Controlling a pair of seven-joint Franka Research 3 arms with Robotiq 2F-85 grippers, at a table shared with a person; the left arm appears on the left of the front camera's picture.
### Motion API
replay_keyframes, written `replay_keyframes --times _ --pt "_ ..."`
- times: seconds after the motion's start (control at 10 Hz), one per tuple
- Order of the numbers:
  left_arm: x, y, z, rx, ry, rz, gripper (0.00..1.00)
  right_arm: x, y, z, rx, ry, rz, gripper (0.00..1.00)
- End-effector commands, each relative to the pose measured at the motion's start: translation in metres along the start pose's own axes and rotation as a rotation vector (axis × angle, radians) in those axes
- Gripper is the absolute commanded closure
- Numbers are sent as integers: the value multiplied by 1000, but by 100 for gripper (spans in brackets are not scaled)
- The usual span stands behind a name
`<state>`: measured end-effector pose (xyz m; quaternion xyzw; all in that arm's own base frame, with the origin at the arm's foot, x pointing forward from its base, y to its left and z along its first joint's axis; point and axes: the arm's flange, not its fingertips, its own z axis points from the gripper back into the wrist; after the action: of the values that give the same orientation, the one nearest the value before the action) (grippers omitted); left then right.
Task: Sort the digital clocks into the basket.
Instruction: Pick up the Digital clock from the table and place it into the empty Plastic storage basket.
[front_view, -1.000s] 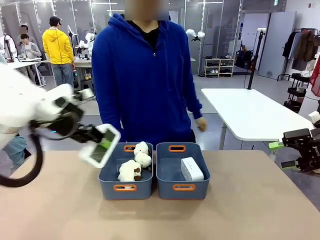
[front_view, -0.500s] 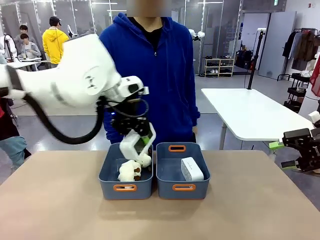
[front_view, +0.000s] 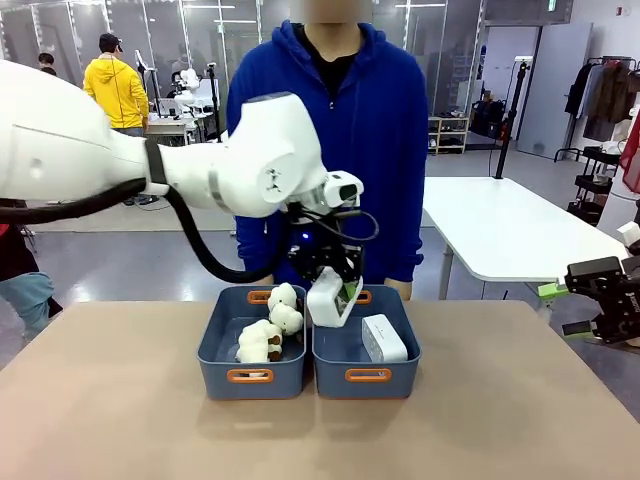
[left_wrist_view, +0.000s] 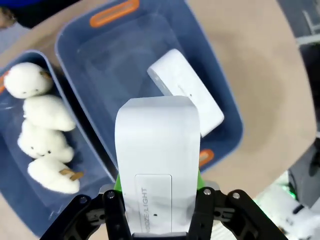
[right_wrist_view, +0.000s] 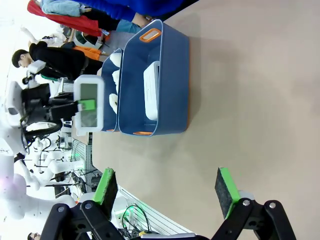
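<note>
White glossy plastic catches the eye first: a digital clock (front_view: 327, 298), a rounded-corner block, hangs tilted in the air over the left end of the right-hand basket (front_view: 400, 380). The left tool (front_view: 335, 297) is clenched on it, green pads pressed against its two long sides. From the left wrist view the clock's narrow top side carries a small printed panel. From the right wrist view its greyish screen shows. A second clock (front_view: 383, 338) of the same shape lies inside that blue-grey tub, towards its right wall. The tub has orange handle slots. The twin tub (front_view: 215, 375) touching it on the left holds cream, fuzzy cloud-shaped plush toys (front_view: 268, 330). Both tubs sit on the matte tan surface (front_view: 120, 420). The right tool (front_view: 560, 308) hangs off at the surface's right edge, jaws spread wide and gripping nothing. A person in a blue hoodie (front_view: 340, 150) stands behind the tubs.
</note>
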<state>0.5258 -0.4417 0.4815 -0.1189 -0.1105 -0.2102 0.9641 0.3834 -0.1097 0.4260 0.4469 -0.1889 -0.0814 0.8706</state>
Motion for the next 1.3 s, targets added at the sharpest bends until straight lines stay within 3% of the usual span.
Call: replay_keyframes --times 0.0,0.2,0.5,0.6,0.8,1.0,1.1,1.2 --pt "29 -18 -22 57 45 111 47 1 -1 1 -2 13 12 0" --pt "31 -22 -48 33 56 69 47 1 -1 1 -2 13 12 0" --pt "35 -10 -80 88 95 127 47 1 -1 1 -2 13 12 0" --pt "33 -10 -82 98 105 136 24 1 -1 1 -2 13 12 0" --pt "31 -10 -84 114 119 151 0 1 -1 1 -2 13 12 0" --pt "28 -4 -82 118 120 161 0 1 -1 1 -2 13 12 0" --pt "23 -1 -72 110 87 85 0 1 -1 1 -2 13 12 0" --pt "27 -2 -89 82 107 140 0 1 -1 1 -2 13 12 0"
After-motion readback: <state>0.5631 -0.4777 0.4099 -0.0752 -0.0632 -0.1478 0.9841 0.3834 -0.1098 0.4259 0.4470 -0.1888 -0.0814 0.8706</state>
